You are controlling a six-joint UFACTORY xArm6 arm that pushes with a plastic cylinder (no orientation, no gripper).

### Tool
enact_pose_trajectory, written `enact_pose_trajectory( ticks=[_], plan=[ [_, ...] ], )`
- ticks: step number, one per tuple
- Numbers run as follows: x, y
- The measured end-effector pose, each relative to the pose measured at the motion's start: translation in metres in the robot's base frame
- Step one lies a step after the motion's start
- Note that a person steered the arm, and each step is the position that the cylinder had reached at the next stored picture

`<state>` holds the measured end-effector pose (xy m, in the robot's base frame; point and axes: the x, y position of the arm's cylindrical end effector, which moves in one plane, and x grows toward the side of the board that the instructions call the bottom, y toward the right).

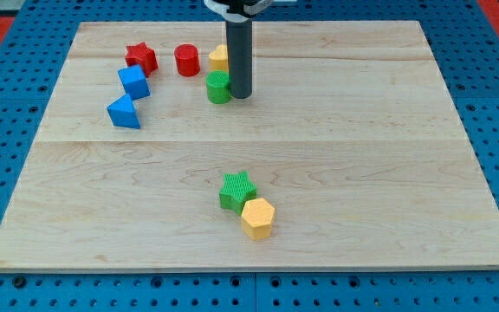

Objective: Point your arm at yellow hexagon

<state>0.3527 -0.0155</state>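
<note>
1. My tip (240, 94) sits near the view's top, centre-left, just beside the green cylinder (218, 87) on that block's right side; touching or a hair apart, can't tell.
2. Tip state: bare rod, nothing to open or close, holds nothing.
3. Target = yellow hexagon (258, 217), low on the wooden board (388, 173), near the view's bottom, slightly right of centre. It's well apart from the tip, almost straight down the view w/ a small drift right. That direction is what the next move turns on, imo.
4. Path btwn tip and target looks bare except the green star (236, 191), which touches the hexagon's upper-left side. Coming straight down risks nudging the star first.
5. Hexagon look: flat top face, orange-yellow sides, sitting flat.
6. Others: a second yellow block (218, 57) partly hidden behind rod, shape unclear; red cylinder (187, 61), red star (141, 59), two blue blocks (133, 81) (124, 113) at upper left.
</note>
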Motion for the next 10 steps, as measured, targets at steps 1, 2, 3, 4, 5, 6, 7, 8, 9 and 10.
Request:
enact_pose_trajectory(
  ticks=[1,2,3,4,5,6,7,8,9,10],
  plan=[
    [0.022,0.033],
    [0.066,0.042],
    [0.072,0.042],
    [0.077,0.027],
    [0.115,-0.022],
    [0.137,-0.064],
    [0.148,-0.087],
    [0.207,-0.092],
    [0.261,-0.066],
    [0.265,-0.031]
  ],
)
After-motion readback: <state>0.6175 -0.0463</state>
